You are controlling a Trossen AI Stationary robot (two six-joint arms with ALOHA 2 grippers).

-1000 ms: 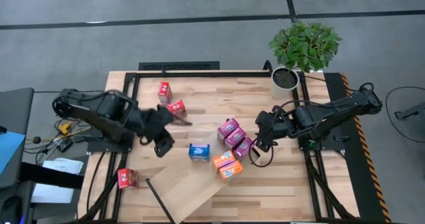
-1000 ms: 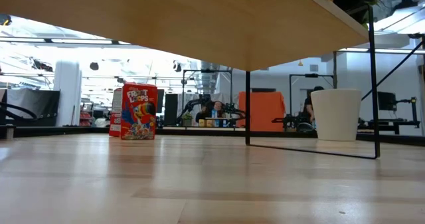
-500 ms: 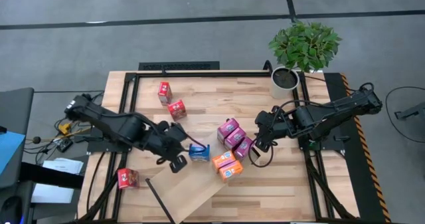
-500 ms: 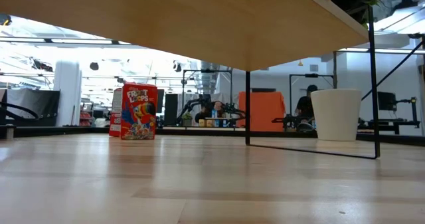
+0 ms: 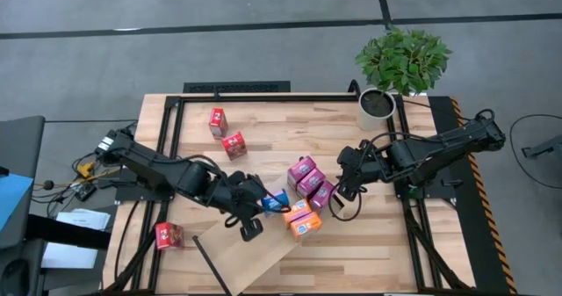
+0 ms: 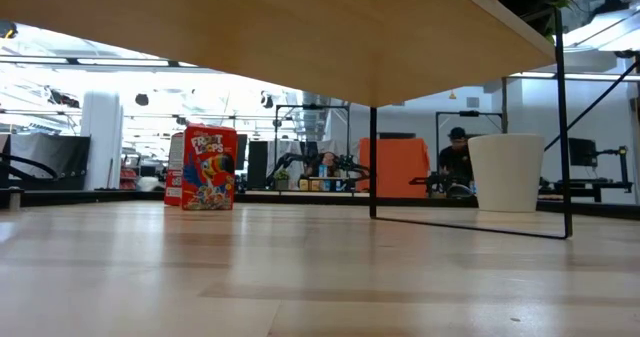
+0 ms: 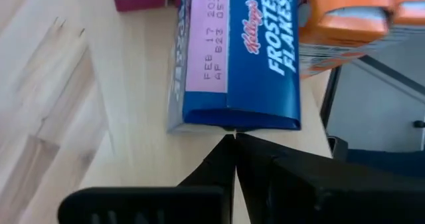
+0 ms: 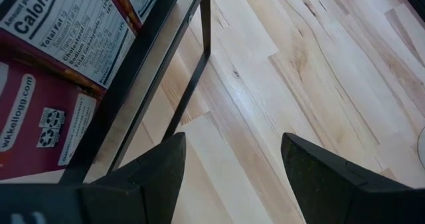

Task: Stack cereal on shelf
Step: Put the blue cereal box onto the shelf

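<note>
A blue cereal box [image 5: 276, 202] stands upright on the pale wood shelf board [image 5: 250, 248], next to two orange boxes [image 5: 302, 219]. My left gripper [image 5: 262, 205] is shut, its tips at the blue box's end [image 7: 234, 141]. Three magenta boxes [image 5: 310, 182] lie in a row beyond the orange ones. My right gripper [image 5: 337, 193] is open and empty beside the magenta boxes, over the shelf's black frame [image 8: 153, 78]. Red boxes stand on the table at the far left [image 5: 217, 120], [image 5: 234, 143] and the near left [image 5: 169, 235]; one shows in the low view [image 6: 208, 167]. My left gripper touches the blue box's short end [image 7: 232, 123] with its shut fingertips [image 7: 226, 151]. The fingers come from the table's left, in line with the box's length. The box stands upright on the shelf board, its long side against the orange boxes [image 7: 345, 18].
A potted plant in a white pot [image 5: 378, 103] stands at the table's far right corner. The shelf board is raised on thin black legs [image 6: 372, 162], and its underside [image 6: 300, 37] fills the top of the low view. People show in the room behind.
My left gripper has gone toward the table's right and near edges, from beside the far red boxes to the blue box. The blue box has slid a little to the right, toward the orange boxes, and turned slightly. My right arm has kept still.
</note>
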